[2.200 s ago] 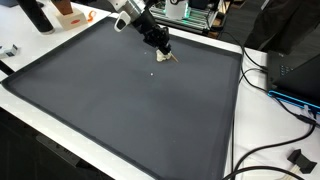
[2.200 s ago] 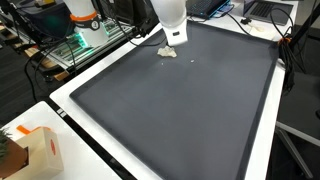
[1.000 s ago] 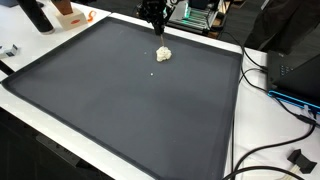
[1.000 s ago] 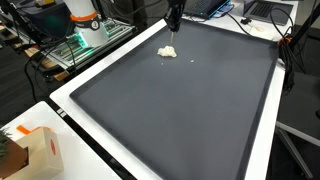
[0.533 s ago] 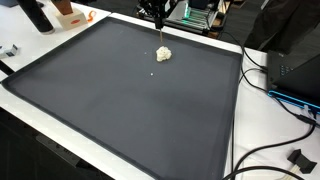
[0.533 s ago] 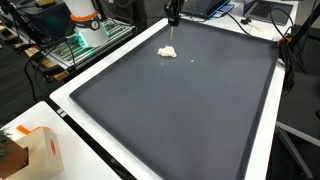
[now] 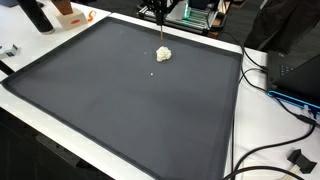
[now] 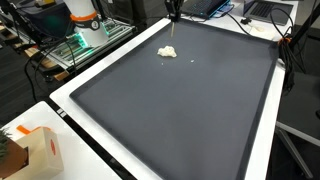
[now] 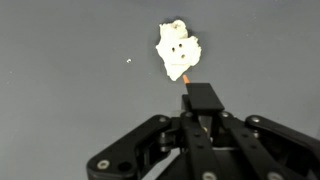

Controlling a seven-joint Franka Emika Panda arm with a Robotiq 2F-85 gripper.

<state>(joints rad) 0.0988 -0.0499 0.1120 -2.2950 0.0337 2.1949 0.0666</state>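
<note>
The end effector (image 7: 160, 9) is hanging high over the far part of the black mat (image 7: 120, 105), which is covering most of the white table (image 7: 238, 135). In the wrist view its jaws are pressing together on the upper end of a thin stick (image 9: 185, 73), as far as that view allows one to judge. The stick is pointing down at a white crumpled lump (image 9: 177, 47). The lump is lying on the mat directly below the end effector in both exterior views (image 8: 168, 51), and a white speck (image 9: 128, 60) is lying near it but apart from it. The stick's tip is hanging well above the lump, not touching it. The narrow pinch is posing the main risk: the stick is offering little surface, so a sideways push at its tip could be tilting it or working it loose. A steep descent could be bending the stick against the mat. The lump appears light and unanchored, so it could be clinging to the tip or skidding off toward the mat's edge.
</note>
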